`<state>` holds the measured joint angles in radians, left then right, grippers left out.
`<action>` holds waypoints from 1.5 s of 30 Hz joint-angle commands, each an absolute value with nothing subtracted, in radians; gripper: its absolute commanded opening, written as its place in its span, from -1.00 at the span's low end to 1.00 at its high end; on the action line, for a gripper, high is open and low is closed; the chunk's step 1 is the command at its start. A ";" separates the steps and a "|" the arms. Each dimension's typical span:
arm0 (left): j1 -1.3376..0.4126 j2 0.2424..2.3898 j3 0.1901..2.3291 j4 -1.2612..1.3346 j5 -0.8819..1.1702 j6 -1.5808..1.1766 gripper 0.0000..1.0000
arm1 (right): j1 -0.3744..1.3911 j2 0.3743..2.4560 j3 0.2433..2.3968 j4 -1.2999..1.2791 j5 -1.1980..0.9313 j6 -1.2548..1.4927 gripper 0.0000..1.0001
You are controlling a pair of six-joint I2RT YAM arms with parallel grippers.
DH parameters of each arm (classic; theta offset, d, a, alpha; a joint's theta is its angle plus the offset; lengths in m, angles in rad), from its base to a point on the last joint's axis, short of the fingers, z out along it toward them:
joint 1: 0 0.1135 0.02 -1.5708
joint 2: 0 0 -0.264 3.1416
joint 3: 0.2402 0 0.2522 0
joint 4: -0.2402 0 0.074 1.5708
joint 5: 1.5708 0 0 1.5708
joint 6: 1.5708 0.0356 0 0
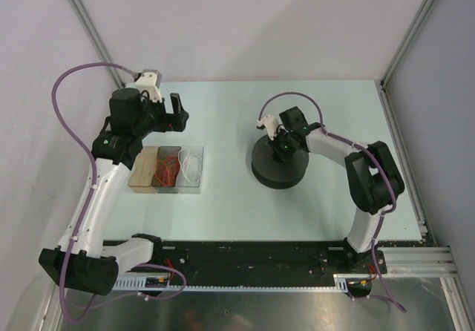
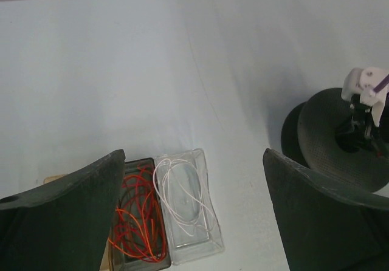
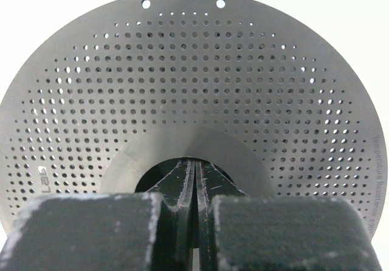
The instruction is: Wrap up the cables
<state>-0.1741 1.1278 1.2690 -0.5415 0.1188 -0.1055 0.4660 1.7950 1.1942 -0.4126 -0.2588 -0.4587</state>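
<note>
Left gripper (image 2: 193,155) gapes wide, empty. The white cable (image 2: 182,192) coils in a clear tray compartment (image 2: 214,242) below its jaws. Right gripper (image 3: 194,177) jaws meet, gripping nothing visible, their tips inside the perforated black spool (image 3: 194,70) hub.

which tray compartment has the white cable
The clear end compartment nearest the black spool holds the white cable; the middle one has red and orange wires.

Left wrist view. My left pincer (image 2: 193,155) stands wide open, with one dark finger (image 2: 61,216) overlapping the left edge of the divided tray (image 2: 214,237) and the other well to its right. The white cable (image 2: 182,192) lies loosely looped in the tray's clear right compartment. Red and orange wires (image 2: 137,213) fill the dark compartment beside it. Right of the tray, well apart on the pale tabletop (image 2: 152,70), sits the black spool (image 2: 328,143), with a white-capped arm end (image 2: 364,85) over it.
</note>
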 commanded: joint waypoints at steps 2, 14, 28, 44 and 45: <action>-0.139 1.085 1.228 -0.550 0.096 -0.077 0.99 | 0.483 1.906 1.370 -0.231 -0.298 -0.372 -0.95; -0.062 1.086 1.175 -0.607 0.191 -0.043 0.99 | 0.520 1.993 1.558 -0.287 -0.354 -0.326 -0.87; -0.058 1.150 1.093 -0.714 0.337 0.255 0.78 | 0.403 1.704 1.582 -0.476 -0.424 -0.359 -0.31; -0.093 1.453 1.051 -0.660 0.395 -0.152 0.17 | 0.314 1.491 1.521 -0.385 -0.415 -0.215 0.11; -0.096 1.456 1.042 -0.643 0.370 -0.174 0.16 | 0.314 1.485 1.519 -0.387 -0.409 -0.217 0.11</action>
